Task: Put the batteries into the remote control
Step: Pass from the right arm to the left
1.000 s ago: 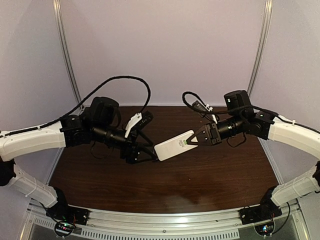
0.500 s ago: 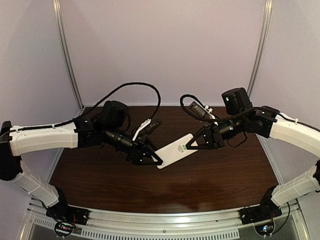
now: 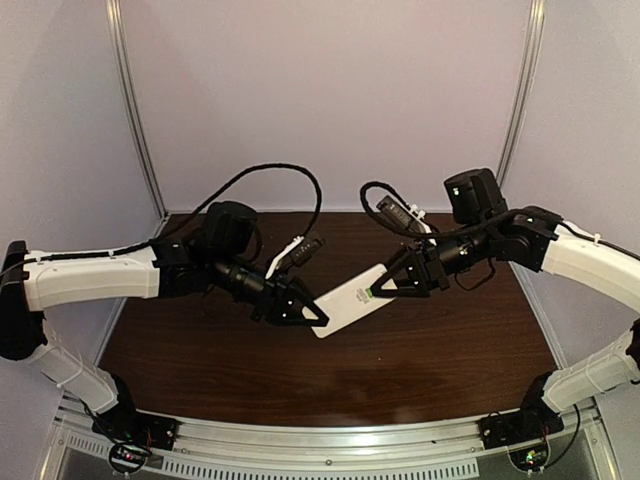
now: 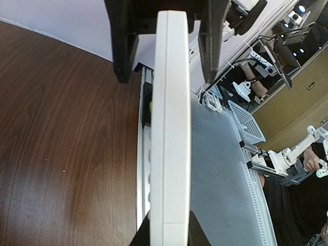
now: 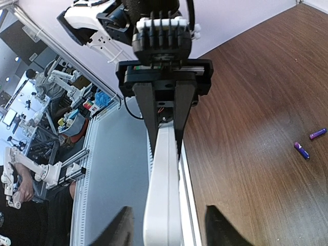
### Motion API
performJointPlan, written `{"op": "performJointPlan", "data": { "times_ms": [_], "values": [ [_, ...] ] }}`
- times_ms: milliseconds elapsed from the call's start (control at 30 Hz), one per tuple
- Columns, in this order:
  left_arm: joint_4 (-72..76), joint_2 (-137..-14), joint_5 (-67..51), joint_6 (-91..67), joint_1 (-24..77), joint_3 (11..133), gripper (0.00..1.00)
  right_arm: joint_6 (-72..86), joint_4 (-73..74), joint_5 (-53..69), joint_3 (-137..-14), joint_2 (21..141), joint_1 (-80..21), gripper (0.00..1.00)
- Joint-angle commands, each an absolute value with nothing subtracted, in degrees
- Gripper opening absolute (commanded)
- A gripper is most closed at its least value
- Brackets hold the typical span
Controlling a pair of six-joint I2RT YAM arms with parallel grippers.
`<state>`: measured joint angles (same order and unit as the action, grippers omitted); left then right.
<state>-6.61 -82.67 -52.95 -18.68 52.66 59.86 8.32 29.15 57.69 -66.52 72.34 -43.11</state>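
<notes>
Remote control (image 3: pixel 346 300) hangs pinched in left hand (image 3: pixel 318 316), right hand (image 3: pixel 373 292) spread.

light: bright, even | glare: pale sheen on table (image 5: pixel 266 118) (wrist view) | edges: bowed

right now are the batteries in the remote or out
Out: both batteries lie on the table, apart from the remote.

You have the remote control (image 3: pixel 350 298) up above the middle of the counter (image 3: pixel 420 360), with the left gripper (image 3: pixel 315 318) at its left end and the right gripper (image 3: pixel 373 293) around its right end. The batteries (image 5: pixel 302 150) lie on the counter near each other, not touching, well apart from it.
</notes>
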Motion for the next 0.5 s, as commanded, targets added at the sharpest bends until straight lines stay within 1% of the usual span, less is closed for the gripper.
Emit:
{"op": "performJointPlan", "data": {
  "times_ms": [0,67,200,267,367,467],
  "values": [
    [-0.4,-81.6,-54.3,-20.6,52.6,58.6,0.0,11.8,25.1,53.8,-68.4,70.6,-42.2,0.64],
    [2.1,-81.4,-53.7,-21.4,52.6,58.6,0.0,15.8,21.5,53.0,-67.1,69.2,-41.1,0.78],
    [11.1,-80.1,-50.9,-26.7,52.5,56.0,0.0,28.2,6.9,50.8,-60.2,64.7,-39.8,0.91],
    [17.8,-79.6,-49.9,-30.5,52.4,54.4,0.0,33.0,1.1,48.4,-56.5,63.2,-39.8,0.93],
    [22.5,-80.0,-48.4,-33.2,52.4,54.6,0.0,39.6,-7.5,46.6,-51.4,62.0,-39.8,0.94],
    [26.0,-81.1,-47.4,-35.9,52.4,54.7,0.0,44.6,-14.3,46.8,-48.9,62.4,-40.0,0.9]
  ]
}}
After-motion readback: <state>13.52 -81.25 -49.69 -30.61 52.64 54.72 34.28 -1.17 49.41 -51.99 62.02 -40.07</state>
